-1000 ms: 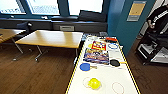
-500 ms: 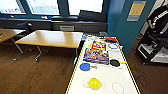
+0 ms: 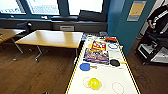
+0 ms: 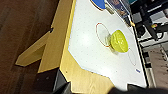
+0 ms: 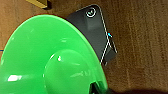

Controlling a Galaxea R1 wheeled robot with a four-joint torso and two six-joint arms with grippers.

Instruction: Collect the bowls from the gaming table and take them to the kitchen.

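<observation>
Your right wrist view has the green bowl (image 5: 50,57) up close, seen from above into its inside, over brown floor (image 5: 140,45) with a dark flat piece bearing a round mark (image 5: 96,30) beyond its rim. The bowl sits right at the camera, but you cannot tell whether the right claw is clamped on it, and the fingers cannot be made out. Your left wrist view gives no clear sight of fingers either, so you cannot tell that claw's state.

From the left wrist you look along the gaming table (image 4: 85,50), white-topped with a pale wood edge. The yellow bowl (image 4: 119,41) stands on the white top, just touching a thin red ring (image 4: 102,35) drawn there.

In the head view the yellow bowl (image 3: 94,83) is at the near end of the table (image 3: 105,75), on a ring. Further along lie a blue paddle (image 3: 85,66), a black paddle (image 3: 114,62), two colourful boxes (image 3: 96,55) and a blue-rimmed plate (image 3: 113,46). A wooden table (image 3: 50,38) stands to the left, under the windows (image 3: 42,6). A person (image 3: 157,17) is at the far right.
</observation>
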